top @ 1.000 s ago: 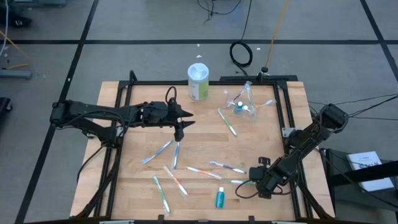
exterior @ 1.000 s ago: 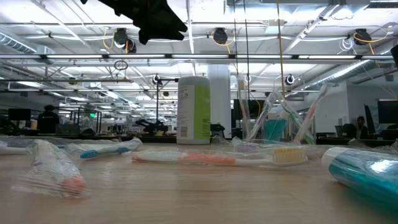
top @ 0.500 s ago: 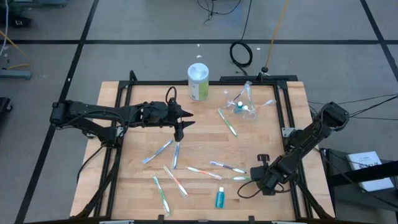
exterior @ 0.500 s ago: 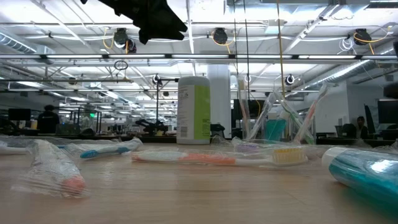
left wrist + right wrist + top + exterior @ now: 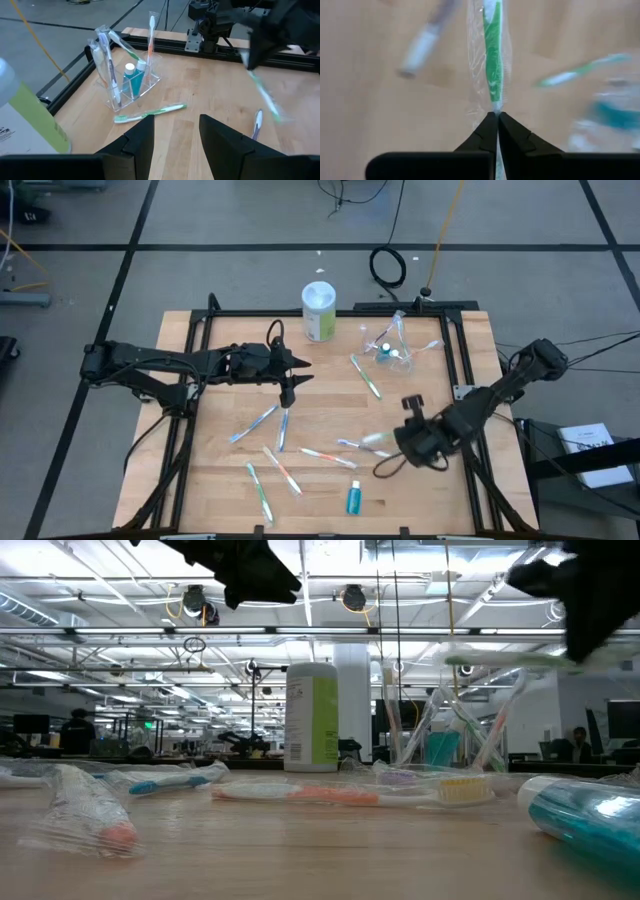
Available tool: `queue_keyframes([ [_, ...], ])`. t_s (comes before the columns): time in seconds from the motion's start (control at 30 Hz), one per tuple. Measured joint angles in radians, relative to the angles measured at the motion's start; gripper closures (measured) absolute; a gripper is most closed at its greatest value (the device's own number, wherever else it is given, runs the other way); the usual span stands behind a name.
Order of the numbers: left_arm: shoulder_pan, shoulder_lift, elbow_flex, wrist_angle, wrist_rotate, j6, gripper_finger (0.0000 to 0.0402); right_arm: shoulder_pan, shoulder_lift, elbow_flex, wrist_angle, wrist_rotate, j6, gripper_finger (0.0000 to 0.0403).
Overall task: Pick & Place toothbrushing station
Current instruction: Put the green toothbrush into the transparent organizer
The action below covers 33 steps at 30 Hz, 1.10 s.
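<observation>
The clear cup [image 5: 390, 350] stands at the table's far right with several toothbrushes and a teal tube in it; it also shows in the left wrist view [image 5: 125, 82]. Several wrapped toothbrushes [image 5: 282, 470] and a teal tube [image 5: 353, 500] lie on the wood. My right gripper [image 5: 398, 442] hangs above the table's near right, shut on a green toothbrush in a clear wrapper [image 5: 492, 65]. My left gripper [image 5: 290, 387] hovers open left of centre, with nothing between its fingers [image 5: 175, 135]. My right gripper pinches the wrapped green toothbrush [image 5: 495, 107] partway along between its two fingertips. The fingers slant down from the table's right. The brush is lifted clear of the table and sticks out about level [image 5: 490, 658] toward the table's left.
A white-and-green canister [image 5: 319, 310] stands at the far edge, left of the cup. One green toothbrush [image 5: 365, 375] lies just in front of the cup. A black frame [image 5: 455, 350] runs along the table's edges. Bare wood lies between the cup and the near toothbrushes.
My right gripper has risen from the near right part of the table and moved toward the far edge, turning as it went. The green toothbrush that lay on the wood there is now lifted clear in its fingers.
</observation>
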<state>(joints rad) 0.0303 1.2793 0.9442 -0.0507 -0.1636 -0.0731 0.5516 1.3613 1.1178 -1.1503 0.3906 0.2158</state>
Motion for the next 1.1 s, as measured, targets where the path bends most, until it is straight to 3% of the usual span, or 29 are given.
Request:
queue_keyframes([
  [0.27,0.000,0.000,0.000,0.001,0.000,0.000,0.0243,-0.261,0.000,0.067,-0.249,0.272,-0.374,0.0402],
  [0.57,0.000,0.000,0.000,0.001,-0.001,-0.001,0.0243,-0.496,0.000,0.067,-0.424,0.518,-0.595,0.0402],
  [0.83,0.000,0.000,0.000,0.002,-0.003,0.009,0.0243,-0.585,0.000,0.067,-0.421,0.640,-0.685,0.0402],
  [1.1,0.002,0.000,0.000,0.002,-0.004,0.019,0.0243,-0.631,-0.005,0.067,-0.412,0.627,-0.733,0.0402],
])
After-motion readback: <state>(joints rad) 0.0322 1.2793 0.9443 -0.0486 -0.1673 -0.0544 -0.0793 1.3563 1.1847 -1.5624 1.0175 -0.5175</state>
